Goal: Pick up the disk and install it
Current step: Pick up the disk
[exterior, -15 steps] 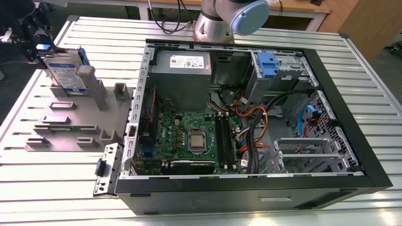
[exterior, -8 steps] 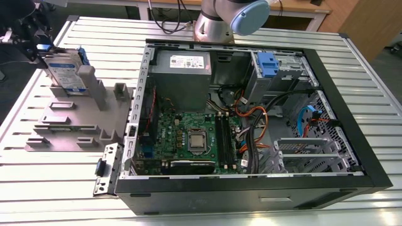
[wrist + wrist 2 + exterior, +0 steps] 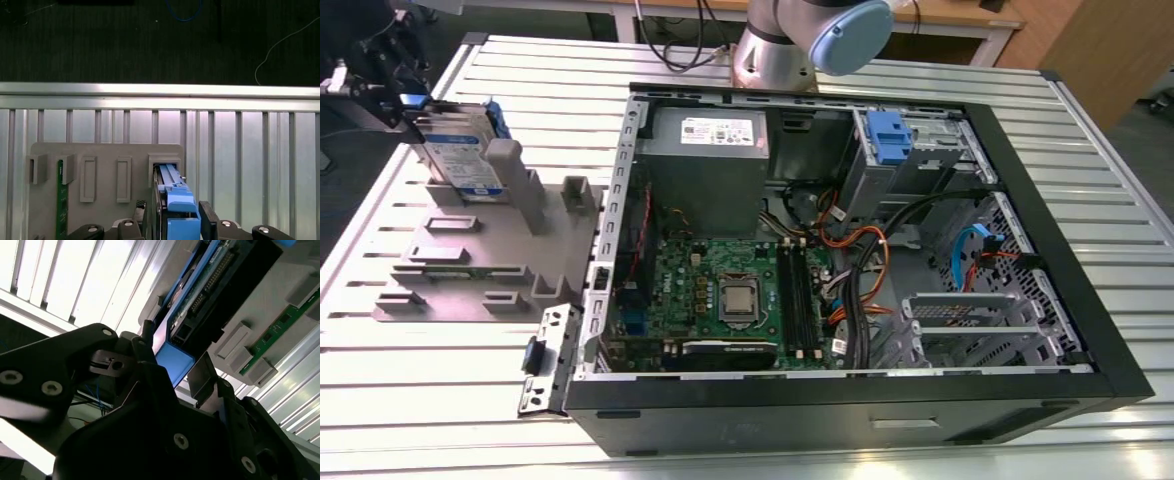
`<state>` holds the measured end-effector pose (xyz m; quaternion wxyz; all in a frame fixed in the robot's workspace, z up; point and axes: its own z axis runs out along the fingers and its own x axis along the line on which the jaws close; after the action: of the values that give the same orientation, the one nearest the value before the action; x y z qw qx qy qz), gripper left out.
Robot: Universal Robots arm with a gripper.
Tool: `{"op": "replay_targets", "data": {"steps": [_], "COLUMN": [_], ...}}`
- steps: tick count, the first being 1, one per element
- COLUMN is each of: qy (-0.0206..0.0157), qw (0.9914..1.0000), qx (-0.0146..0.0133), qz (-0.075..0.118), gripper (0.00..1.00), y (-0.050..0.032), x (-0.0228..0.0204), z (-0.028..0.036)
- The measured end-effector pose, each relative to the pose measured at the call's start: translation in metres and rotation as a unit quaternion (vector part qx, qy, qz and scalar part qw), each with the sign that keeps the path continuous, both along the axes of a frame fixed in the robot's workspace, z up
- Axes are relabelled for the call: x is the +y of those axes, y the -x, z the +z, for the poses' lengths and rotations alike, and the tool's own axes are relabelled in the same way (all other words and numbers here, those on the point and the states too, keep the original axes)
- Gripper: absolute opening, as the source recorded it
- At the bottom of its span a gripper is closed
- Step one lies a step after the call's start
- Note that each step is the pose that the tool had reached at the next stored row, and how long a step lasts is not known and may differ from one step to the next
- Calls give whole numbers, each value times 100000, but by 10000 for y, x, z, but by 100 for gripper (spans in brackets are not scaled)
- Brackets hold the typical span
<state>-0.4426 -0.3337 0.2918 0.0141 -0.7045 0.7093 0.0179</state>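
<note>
Clamping the disk (image 3: 176,200), both jaws

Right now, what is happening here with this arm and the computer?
The arm's gripper is at the disk, which stands upright in a slot of the grey holder, to the exterior view's left of the open computer case. The disk is not yet lifted out or installed in the case.
</note>
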Motion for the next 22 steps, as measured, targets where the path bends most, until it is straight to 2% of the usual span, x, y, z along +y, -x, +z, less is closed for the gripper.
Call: {"op": "replay_targets", "data": {"steps": [1, 2, 6, 7, 13, 18, 22], "qy": [1, 1, 0, 1, 33, 314, 395], "qw": [100000, 100000, 100000, 100000, 100000, 99999, 99999], "qx": [0, -1, 2, -1, -3, -13, 3], "qz": [8, 22, 69, 79, 126, 126, 140], "gripper": [59, 52, 51, 44, 44, 44, 44], "y": [0, 0, 0, 0, 0, 0, 0], "x": [0, 0, 0, 0, 0, 0, 1], "z": [0, 0, 0, 0, 0, 12, 8]}}
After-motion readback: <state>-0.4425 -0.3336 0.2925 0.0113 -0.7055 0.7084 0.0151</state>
